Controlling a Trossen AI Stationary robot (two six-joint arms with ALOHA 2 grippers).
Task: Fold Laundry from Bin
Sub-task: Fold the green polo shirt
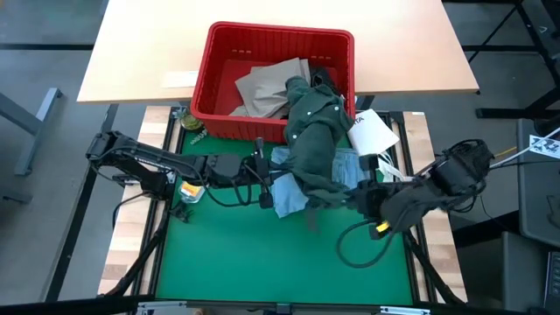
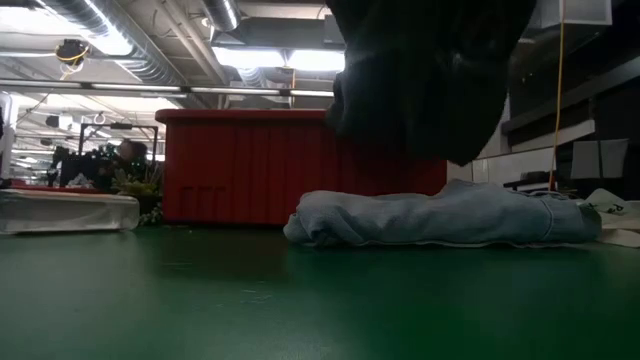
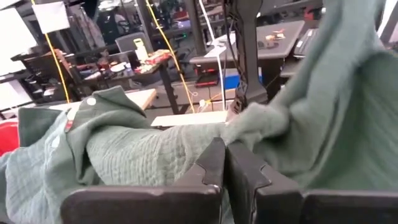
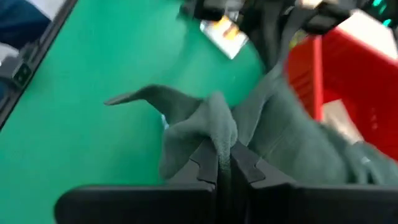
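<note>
The red bin (image 1: 219, 79) stands at the mat's far edge with tan trousers (image 1: 267, 87) inside. A dark green garment (image 1: 311, 131) lies over the bin's near rim and runs down toward the mat; in the low view this dark green garment (image 2: 430, 80) hangs above the mat. Under it a light blue garment (image 1: 284, 188) lies flat on the green mat. My left gripper (image 1: 265, 171) is shut at the green garment's left side. My right gripper (image 1: 354, 197) is shut on the garment's near end. My left gripper pinches a bunched bit of the dark green garment's side (image 3: 252, 124) between its two fingers, coming almost level from the table's left. How many layers it has, I cannot tell. The cloth rises past the fingers on both sides, off the mat. My right gripper pinches a fold of the dark green garment (image 4: 217, 127) between its two fingers, slanting down from the table's right. The fold bulges out above the fingertips. The cloth is lifted clear of the mat here and stretches away toward the bin, with a loose flap (image 4: 134, 96) sticking out.
A white cloth bag lies right of the bin, beside the green garment. Small items (image 1: 192, 122) sit at the bin's left near corner. The near half of the green mat (image 1: 262, 254) is bare. A light wooden table (image 1: 140, 52) lies beyond the bin.
</note>
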